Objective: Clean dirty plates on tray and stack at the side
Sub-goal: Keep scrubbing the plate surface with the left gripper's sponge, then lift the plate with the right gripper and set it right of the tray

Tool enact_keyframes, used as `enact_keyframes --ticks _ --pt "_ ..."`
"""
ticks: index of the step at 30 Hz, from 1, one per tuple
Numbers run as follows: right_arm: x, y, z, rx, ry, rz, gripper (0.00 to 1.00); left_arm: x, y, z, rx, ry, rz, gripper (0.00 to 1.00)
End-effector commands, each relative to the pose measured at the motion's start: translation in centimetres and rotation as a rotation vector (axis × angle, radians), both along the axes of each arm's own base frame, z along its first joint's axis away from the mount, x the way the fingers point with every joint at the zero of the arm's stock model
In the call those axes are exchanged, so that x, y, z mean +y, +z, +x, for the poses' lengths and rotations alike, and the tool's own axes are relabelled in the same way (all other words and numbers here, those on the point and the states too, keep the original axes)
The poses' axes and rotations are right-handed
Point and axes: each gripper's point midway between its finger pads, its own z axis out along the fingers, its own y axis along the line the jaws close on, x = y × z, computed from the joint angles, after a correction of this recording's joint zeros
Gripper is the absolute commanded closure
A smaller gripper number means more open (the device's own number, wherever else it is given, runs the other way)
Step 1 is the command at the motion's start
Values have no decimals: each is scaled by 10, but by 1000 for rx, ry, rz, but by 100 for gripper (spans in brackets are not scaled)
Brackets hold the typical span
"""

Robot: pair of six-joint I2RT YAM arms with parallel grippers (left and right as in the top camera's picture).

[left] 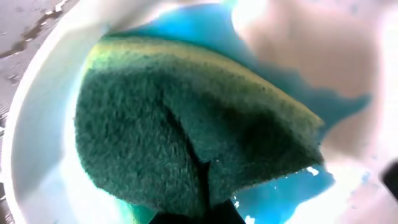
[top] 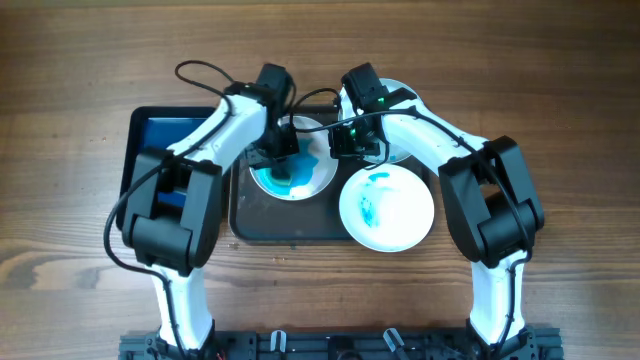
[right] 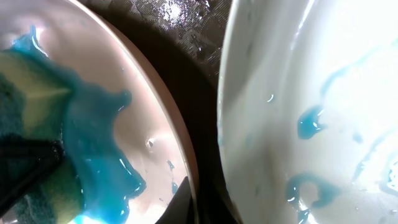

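A white plate (top: pixel 318 176) with a wide blue smear lies on the dark tray (top: pixel 285 225). My left gripper (top: pixel 283 158) is shut on a green-and-yellow sponge (left: pixel 186 137) and presses it onto this plate (left: pixel 37 124). My right gripper (top: pixel 345 145) is shut on the plate's right rim (right: pixel 177 130), one dark finger showing at the edge (right: pixel 186 202). A second smeared plate (top: pixel 387 207) lies at the tray's right edge, close beside the first in the right wrist view (right: pixel 311 93). A third plate (top: pixel 403 92) is mostly hidden behind my right arm.
A smaller black-rimmed blue tray (top: pixel 150 140) lies to the left, partly under my left arm. Bare wet tray surface (right: pixel 186 31) shows between the two plates. Wooden table (top: pixel 560 120) surrounds everything.
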Motion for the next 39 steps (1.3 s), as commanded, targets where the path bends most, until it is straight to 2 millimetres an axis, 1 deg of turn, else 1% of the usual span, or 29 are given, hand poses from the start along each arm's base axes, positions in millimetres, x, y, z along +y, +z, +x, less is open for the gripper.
enact_keyframes --ticks 1,2,3,5,6,7,8,10,11,12,13,14,15,17,19,20,21,22,23,26,27,29,30,31,32,34,35,37,39 --pt "16 -5 -14 28 51 27 96 -9 -14 -1 66 -5 -194 96" --pt "16 -5 -14 28 50 27 96 7 -15 -2 90 55 -163 96" --pt "16 -5 -14 29 50 27 96 31 -19 -8 130 161 -66 96" --pt "16 -5 -14 29 48 27 96 70 -20 -29 200 291 141 96" --pt "16 -5 -14 29 47 27 96 75 -19 -37 226 300 185 96" --pt "17 -5 -14 32 41 27 96 73 -18 -42 244 292 189 96" --pt "17 -5 -14 31 41 28 96 69 -17 -46 259 281 182 96" --pt "16 -5 -14 32 41 27 96 37 -16 -50 281 170 44 96" --pt "16 -5 -14 32 41 27 96 4 -11 -50 277 43 -127 96" --pt "16 -5 -14 33 41 27 96 -21 -4 -51 264 -50 -256 96" --pt "16 -5 -14 33 41 27 96 -32 -1 -49 245 -81 -304 96" --pt "17 -5 -14 33 41 28 96 -35 -2 -43 216 -91 -309 96" --pt "17 -5 -14 33 41 28 96 -37 -4 -29 160 -91 -315 96" --pt "16 -5 -14 33 41 27 96 -15 -14 -10 102 35 -184 96" --pt "16 -5 -14 33 42 27 96 33 -23 3 44 207 72 96" --pt "16 -5 -14 32 42 27 96 61 -21 4 20 294 224 96" --pt "16 -5 -14 32 42 27 96 82 -15 3 -3 362 344 96" --pt "17 -5 -13 30 42 28 96 98 -7 3 -25 415 438 96" --pt "17 -4 -13 28 41 29 96 103 -1 3 -32 425 475 96" --pt "17 -4 -13 28 42 29 96 95 -3 -3 0 412 447 96" --pt "17 -5 -13 28 42 28 96 79 -6 -7 41 365 370 96" --pt "16 -5 -13 27 41 26 96 22 -10 -12 107 98 68 96" --pt "16 -5 -13 27 41 26 96 -4 -4 -12 106 -35 -87 96" --pt "16 -5 -13 29 41 25 96 -8 3 -9 96 -57 -129 96" --pt "15 -5 -15 35 47 20 96 10 41 18 9 -2 -153 96" --pt "14 -6 -17 39 50 17 96 28 68 33 -50 43 -164 96" --pt "13 -6 -17 41 49 12 96 42 89 42 -92 77 -170 96" --pt "15 -7 -18 31 65 5 95 78 128 50 -167 159 -174 96" --pt "22 -4 -21 17 95 6 96 114 147 44 -193 233 -134 96"
